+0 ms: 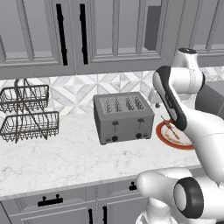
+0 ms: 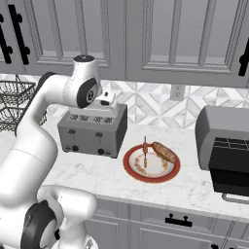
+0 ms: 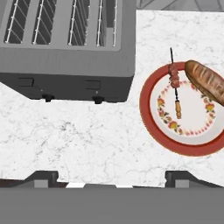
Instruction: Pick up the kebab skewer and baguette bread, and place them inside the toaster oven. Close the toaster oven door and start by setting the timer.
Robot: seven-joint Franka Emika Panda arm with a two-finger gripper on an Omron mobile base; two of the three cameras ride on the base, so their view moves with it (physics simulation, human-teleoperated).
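1. The gripper (image 3: 111, 179) hangs well above the counter (image 1: 65, 157), over the bare marble in front of the four-slot toaster (image 2: 92, 129). Its fingers (image 3: 43, 178) stand wide apart and hold nothing.

2. The kebab skewer (image 3: 175, 85) and the baguette bread (image 3: 205, 81) both lie on the red-rimmed plate (image 2: 130, 170), which sits just beside the four-slot toaster, on the side toward the toaster oven (image 2: 221, 131). The skewer lies on the four-slot toaster's side of the plate, its far tip poking over the rim. The baguette lies just beside it along the far rim, nearer the oven.

3. The toaster oven stands at the right end of the counter, apart from the plate. Its mouth looks open, with the wire rack showing, and the toaster oven door (image 2: 233, 187) seems dropped down at the counter's front edge.

4. I'd judge this the very start: nothing is lifted yet, and the arm is lining up for the first pick.

5. The next move calls for shifting sideways over the plate, turning the hand so the fingers straddle the thin stick, then descending. The skewer is slender and lies flat, so a badly centred pinch could slip off it.
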